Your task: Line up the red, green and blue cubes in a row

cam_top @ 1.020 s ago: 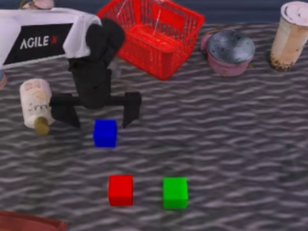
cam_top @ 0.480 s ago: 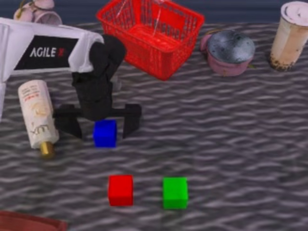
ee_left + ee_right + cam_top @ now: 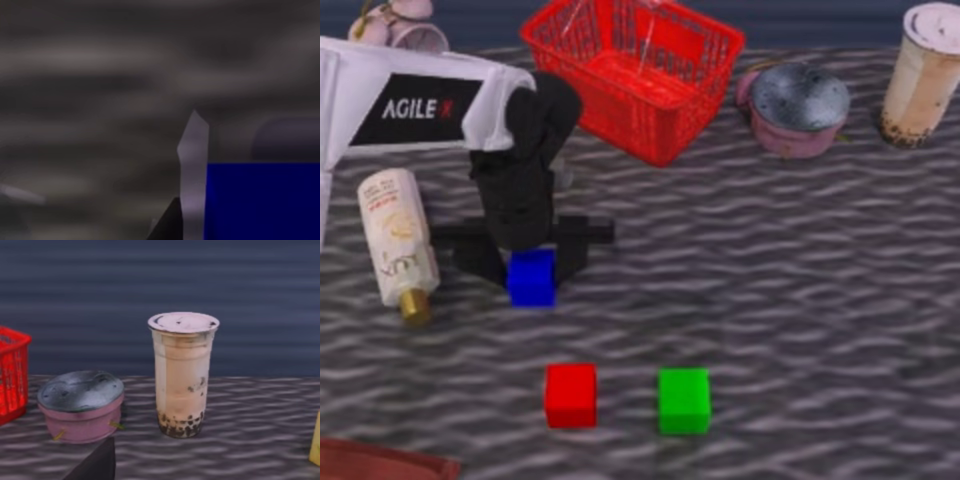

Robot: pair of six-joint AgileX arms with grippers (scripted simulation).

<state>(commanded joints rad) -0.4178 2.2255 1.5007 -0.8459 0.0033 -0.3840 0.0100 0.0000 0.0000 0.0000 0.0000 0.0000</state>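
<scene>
The table is covered in a grey, rippled, cloth-like pattern. At its far edge stands a large red wire basket of open mesh. The left arm, white-shelled with a black label, reaches in from the top view's left and ends in a black wrist.

A tall translucent cup with a flat lid and dark pearls at its bottom stands upright at the far right. Beside it sits a squat round pink pot with a mottled grey lid. A cream cylindrical bottle with a gold cap lies on its side near the left edge, cap towards the near side.

The left end effector is down over the blue cube, its two black fingers drawn in against the cube's left and right faces. In the left wrist view a pale finger pad lies flat against the blue face.

The red cube and green cube sit nearer the front, side by side and apart, edges square to the table. All three cubes are plain, sharp-edged solids.

The right end effector is out of sight in the top view.
</scene>
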